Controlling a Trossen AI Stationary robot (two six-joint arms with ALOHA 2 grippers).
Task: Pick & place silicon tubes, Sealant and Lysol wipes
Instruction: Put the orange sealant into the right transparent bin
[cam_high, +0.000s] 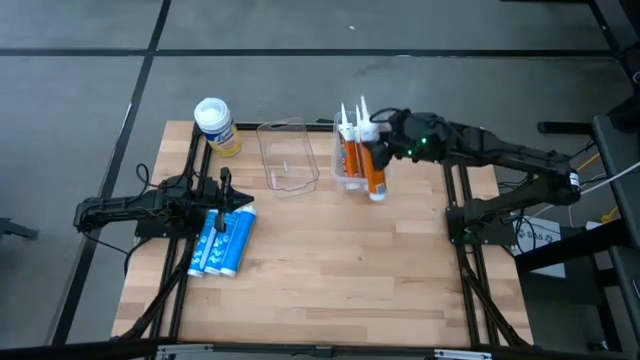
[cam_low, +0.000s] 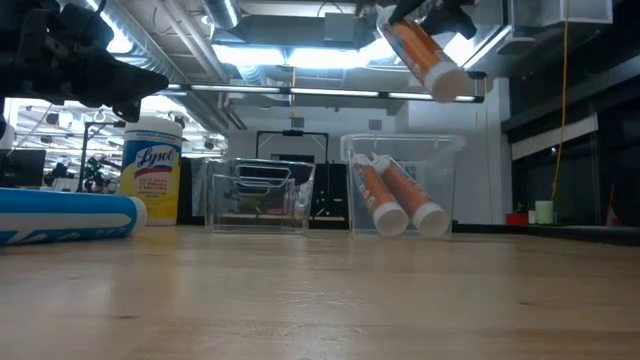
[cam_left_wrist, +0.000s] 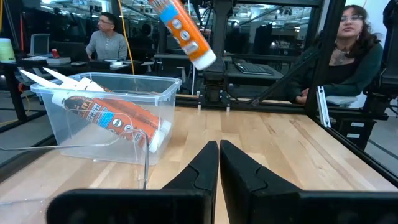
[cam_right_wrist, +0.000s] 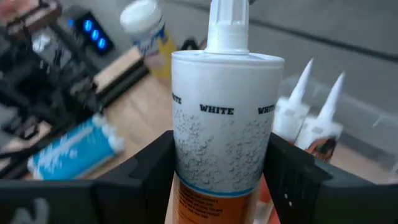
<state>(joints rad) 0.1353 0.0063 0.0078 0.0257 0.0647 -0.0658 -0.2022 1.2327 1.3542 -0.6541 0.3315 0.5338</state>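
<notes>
My right gripper (cam_high: 386, 142) is shut on an orange and white sealant tube (cam_high: 372, 170), held high over the right side of a clear bin (cam_high: 347, 178). That bin holds two more sealant tubes (cam_low: 400, 198), lying slanted with their nozzles against the far wall. The yellow Lysol wipes canister (cam_high: 216, 126) stands at the far left. Several blue tubes (cam_high: 222, 242) lie side by side at the left. My left gripper (cam_high: 236, 196) is shut and empty just above their far ends. My right gripper pinches the sealant tube's body (cam_right_wrist: 184, 167) between its two fingers (cam_right_wrist: 149, 171), on opposite sides where the white band meets the orange. The tube is lifted clear and tilted, nozzle end (cam_right_wrist: 227, 28) up, white base (cam_low: 450, 84) lower.
An empty clear bin (cam_high: 288, 158) stands between the wipes and the tube bin. Bare wooden tabletop (cam_high: 350, 270) spreads across the near half. People sit at desks beyond the table (cam_left_wrist: 348, 56).
</notes>
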